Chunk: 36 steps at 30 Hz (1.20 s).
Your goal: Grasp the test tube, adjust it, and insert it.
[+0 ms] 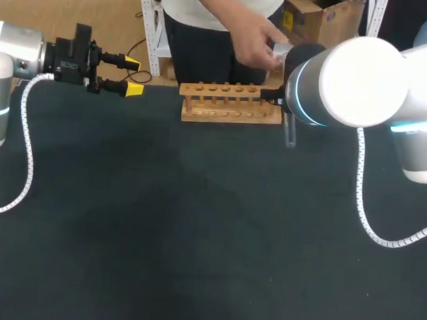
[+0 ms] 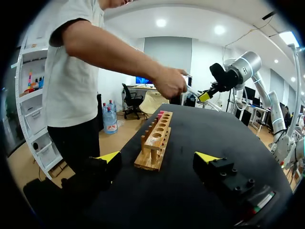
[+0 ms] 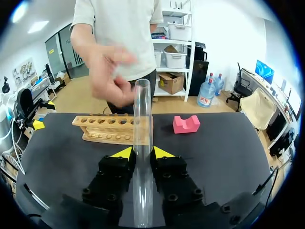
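From overhead, the left tool (image 1: 133, 75) sits with its yellow fingers spread and nothing between them, well apart from the wooden rack (image 1: 231, 104) ahead of it on the dark surface (image 1: 196, 223). The right arm (image 1: 359, 74) blocks its own tool there. Only a bit of the test tube (image 1: 290, 132) pokes out beneath that arm, just beside the rack's end, and a person's hand (image 1: 255, 43) reaches in above the rack. The left wrist camera looks down the rack's length between its spread fingers and catches what overhead misses: the right tool (image 2: 206, 96) far ahead, beyond the rack, carrying the tube aslant. The hand is at the tube's upper end; whether it touches I cannot tell. The right wrist camera settles the grip: both yellow tips press the clear tube from either side, pinching it, and the tube runs lengthwise out past the fingers. The rack lies ahead of that tool, and here a pink block (image 3: 186, 124) shows clearly, beside the rack's end.
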Motion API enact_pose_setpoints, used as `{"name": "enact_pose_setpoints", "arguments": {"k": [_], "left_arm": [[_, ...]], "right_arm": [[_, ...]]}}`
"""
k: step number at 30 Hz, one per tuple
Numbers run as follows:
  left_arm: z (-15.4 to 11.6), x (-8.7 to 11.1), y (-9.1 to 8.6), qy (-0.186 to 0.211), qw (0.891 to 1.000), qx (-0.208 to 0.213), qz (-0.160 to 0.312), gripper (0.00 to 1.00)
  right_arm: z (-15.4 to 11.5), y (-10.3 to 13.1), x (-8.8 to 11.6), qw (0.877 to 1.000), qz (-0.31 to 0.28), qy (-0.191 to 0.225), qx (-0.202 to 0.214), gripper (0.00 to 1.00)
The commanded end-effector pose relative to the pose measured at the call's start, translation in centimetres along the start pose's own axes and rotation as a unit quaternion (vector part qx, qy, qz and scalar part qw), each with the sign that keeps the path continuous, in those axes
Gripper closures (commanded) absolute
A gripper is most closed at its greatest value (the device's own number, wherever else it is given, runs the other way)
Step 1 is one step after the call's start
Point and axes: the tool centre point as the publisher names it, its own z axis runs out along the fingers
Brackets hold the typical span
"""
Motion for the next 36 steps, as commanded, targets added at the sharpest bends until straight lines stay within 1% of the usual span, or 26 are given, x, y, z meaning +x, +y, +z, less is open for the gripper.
{"name": "enact_pose_setpoints", "arguments": {"k": [1,12,18,26,36], "left_arm": [[0.0,0.0,0.0,0.0,1.0,0.0,0.0,0.0],[0.0,0.0,0.0,0.0,1.0,0.0,0.0,0.0],[0.0,0.0,0.0,0.0,1.0,0.0,0.0,0.0],[0.0,0.0,0.0,0.0,1.0,0.0,0.0,0.0],[0.0,0.0,0.0,0.0,1.0,0.0,0.0,0.0]], "right_arm": [[-0.1,-0.1,0.1,1.0,0.001,-0.003,-0.001,1.0],[-0.1,-0.1,0.1,1.0,0.001,-0.003,-0.001,1.0],[1.1,1.4,-0.2,1.0,-0.007,-0.004,-0.012,1.0],[3.0,3.1,0.0,1.0,-0.014,0.003,-0.02,1.0],[5.3,4.7,0.3,1.0,-0.02,0.008,-0.014,1.0]]}}
